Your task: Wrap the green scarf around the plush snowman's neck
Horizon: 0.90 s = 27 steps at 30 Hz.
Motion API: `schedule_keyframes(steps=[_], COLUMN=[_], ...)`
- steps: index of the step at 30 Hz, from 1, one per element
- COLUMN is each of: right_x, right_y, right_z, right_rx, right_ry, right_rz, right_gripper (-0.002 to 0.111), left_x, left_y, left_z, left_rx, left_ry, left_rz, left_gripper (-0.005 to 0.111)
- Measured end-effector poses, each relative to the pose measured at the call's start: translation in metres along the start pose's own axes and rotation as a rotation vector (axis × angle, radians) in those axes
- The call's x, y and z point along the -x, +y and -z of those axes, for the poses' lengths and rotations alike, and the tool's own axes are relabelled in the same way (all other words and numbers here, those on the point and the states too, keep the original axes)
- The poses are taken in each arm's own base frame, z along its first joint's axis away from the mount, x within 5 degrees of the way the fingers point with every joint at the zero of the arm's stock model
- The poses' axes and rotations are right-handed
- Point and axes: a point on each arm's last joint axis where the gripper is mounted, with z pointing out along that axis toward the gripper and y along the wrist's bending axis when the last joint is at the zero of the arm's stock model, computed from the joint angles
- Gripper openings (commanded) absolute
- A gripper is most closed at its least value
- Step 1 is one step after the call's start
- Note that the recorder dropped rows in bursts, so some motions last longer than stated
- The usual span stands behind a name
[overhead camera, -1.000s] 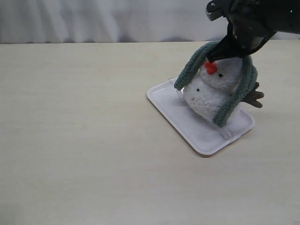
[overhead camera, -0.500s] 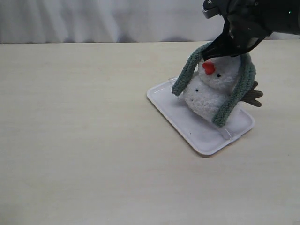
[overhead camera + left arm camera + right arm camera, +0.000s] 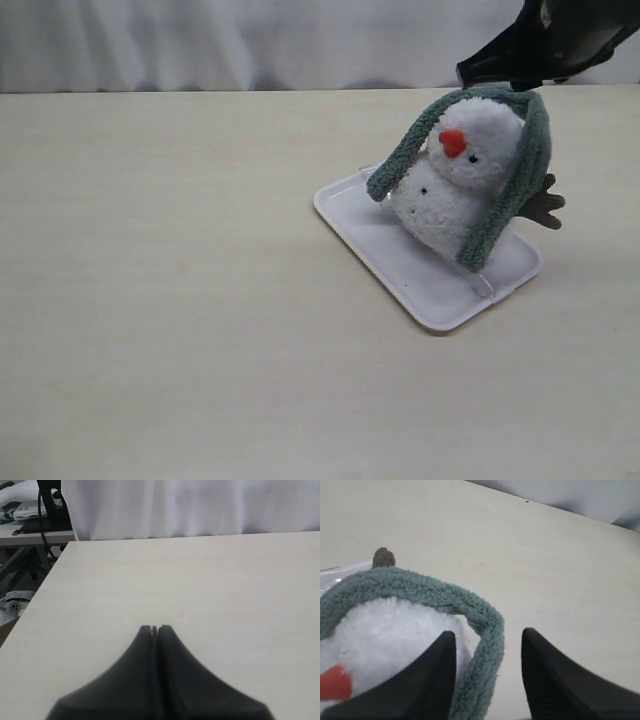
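Beige table [image 3: 200, 300] and white tray [image 3: 400, 270] bore the plush snowman [image 3: 440, 210], the green scarf [image 3: 525, 160] draped over its head, above the neck [image 3: 447, 184], since the right gripper [image 3: 487, 637] had let go and lifted away, jaws parted.

The counter [image 3: 180, 300] carries 1 white tray [image 3: 400, 268], 1 plush snowman [image 3: 448, 200] and 1 green scarf [image 3: 408, 152]. The snowman shows 1 orange-red nose [image 3: 452, 142] and 1 brown twig arm [image 3: 546, 208]. 2 grippers are in view, the left gripper [image 3: 154, 628] and the right gripper [image 3: 489, 633], each with 2 jaws.
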Motion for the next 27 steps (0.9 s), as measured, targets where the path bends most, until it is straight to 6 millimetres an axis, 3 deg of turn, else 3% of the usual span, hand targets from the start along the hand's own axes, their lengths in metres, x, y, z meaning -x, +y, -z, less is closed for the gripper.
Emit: schedule_keyframes(steps=[5, 9, 17, 27], right_x=[-0.006, -0.015, -0.038, -0.053], right_y=[-0.003, -0.004, -0.016, -0.004], right_z=[0.021, 0.023, 0.001, -0.014], right_rx=[0.091, 0.109, 0.193, 0.277], right_ry=[0.047, 0.150, 0.310, 0.268], right_rz=[0.023, 0.025, -0.141, -0.246], right_gripper=[0.041, 0.041, 0.041, 0.041], left_x=[0.000, 0.000, 0.000, 0.000], left_y=[0.000, 0.000, 0.000, 0.000], left_z=[0.000, 0.000, 0.000, 0.000], left_rx=[0.000, 0.000, 0.000, 0.000], left_ry=[0.000, 0.000, 0.000, 0.000], left_rz=[0.000, 0.000, 0.000, 0.000], left_gripper=[0.000, 0.000, 0.000, 0.000])
